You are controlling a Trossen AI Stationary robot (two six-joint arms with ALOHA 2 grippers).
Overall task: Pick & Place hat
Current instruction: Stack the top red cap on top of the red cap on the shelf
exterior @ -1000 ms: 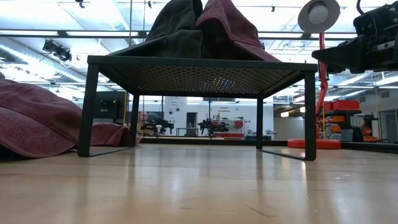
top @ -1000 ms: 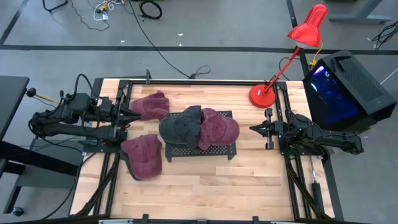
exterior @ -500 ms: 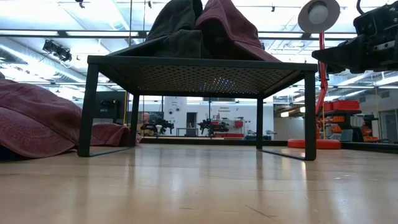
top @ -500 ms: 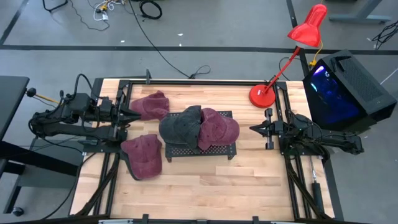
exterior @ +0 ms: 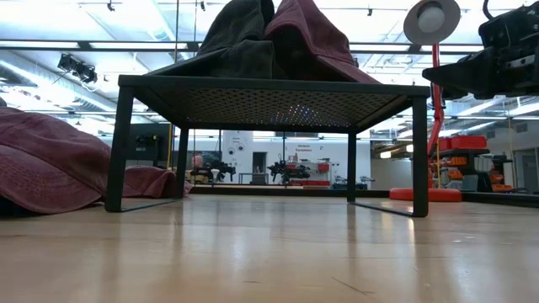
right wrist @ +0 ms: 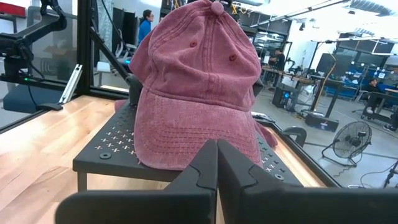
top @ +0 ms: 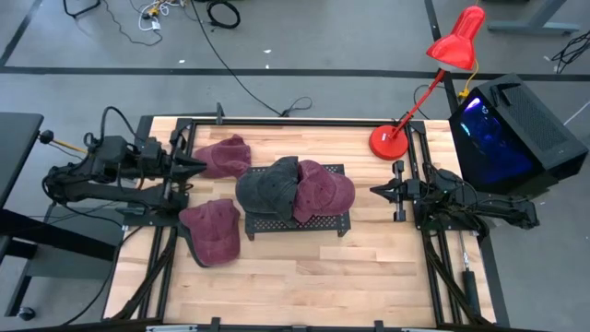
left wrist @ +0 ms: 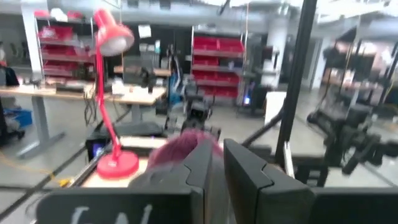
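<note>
nearest the front edge of the pale wooden counter [top: 304,277] a maroon fabric cap [top: 214,231] is lying flat; beyond it a black perforated metal stand [top: 297,224] is carrying a dark grey fabric cap [top: 267,187] and a second maroon fabric cap [top: 324,192], touching each other; farther back a third maroon fabric cap [top: 223,155] is resting on the counter, with a red metal desk lamp [top: 391,140] at the far right corner.

the left end effector [top: 196,165] is hovering just beside that third cap, its fingers [left wrist: 202,165] showing a narrow gap and holding nothing; the right end effector [top: 375,191] is waiting at the right edge, fingers pressed together, empty.

as a judgement, a barely parted left end effector could be pushing the soft cap away rather than pinching it, and a loose pinch on the fabric could be letting it slip.

the low view is showing the stand's underside and the two caps on top; the right wrist view is giving the stitched brim of the second maroon cap, hidden from above.
</note>
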